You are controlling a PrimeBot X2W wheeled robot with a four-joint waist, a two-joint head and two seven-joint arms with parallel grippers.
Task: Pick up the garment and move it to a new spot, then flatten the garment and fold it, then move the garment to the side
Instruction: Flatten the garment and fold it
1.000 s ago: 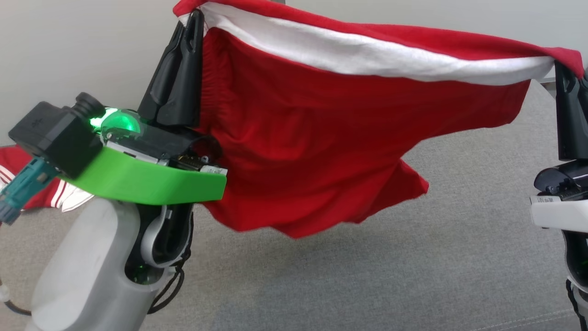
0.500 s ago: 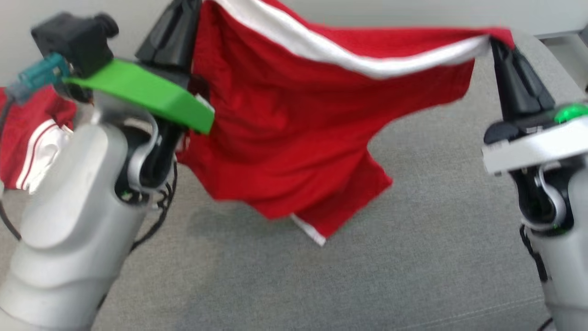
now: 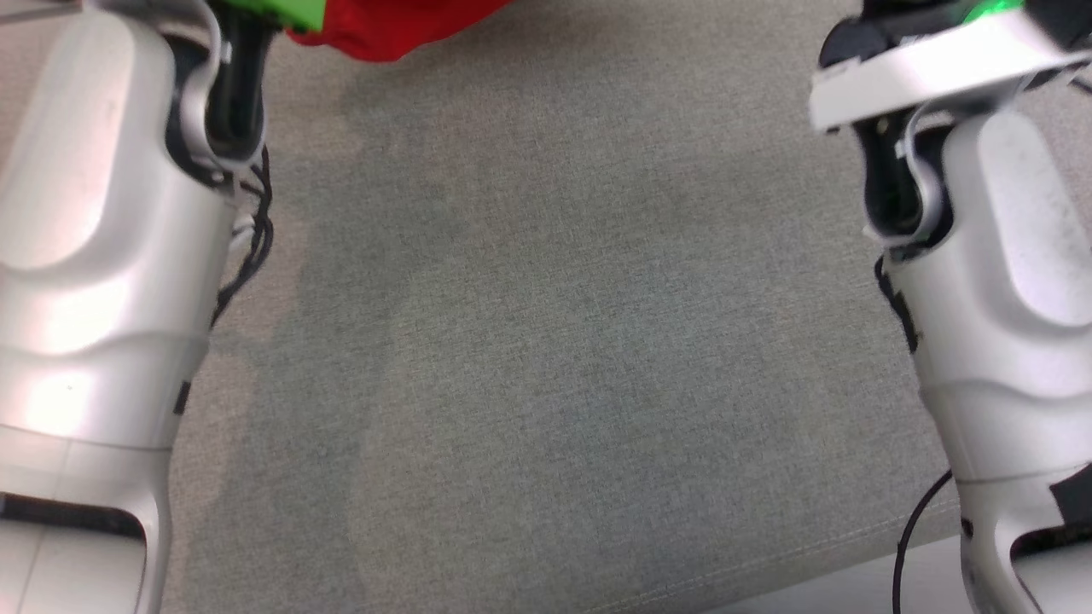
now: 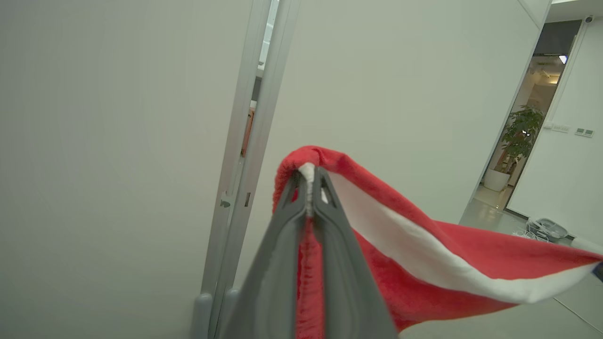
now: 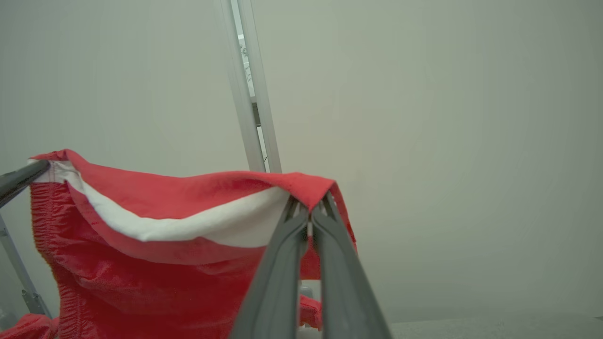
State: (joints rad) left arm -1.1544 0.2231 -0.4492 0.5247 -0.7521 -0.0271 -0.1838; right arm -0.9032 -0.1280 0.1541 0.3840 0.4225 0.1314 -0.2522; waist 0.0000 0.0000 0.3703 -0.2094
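step in hand: carry stage, garment (image 4: 471, 256) up in air, not laid down yet. grip check: left tool (image 4: 309, 176) clamped tight on one corner of white-banded edge, right tool (image 5: 308, 212) pinched on other corner. edge stretched between tool tips, rest hangs below both tools, over grey surface (image 3: 554, 341). next imo: lower both tools together, keep edge taut, lay cloth flat before letting go.
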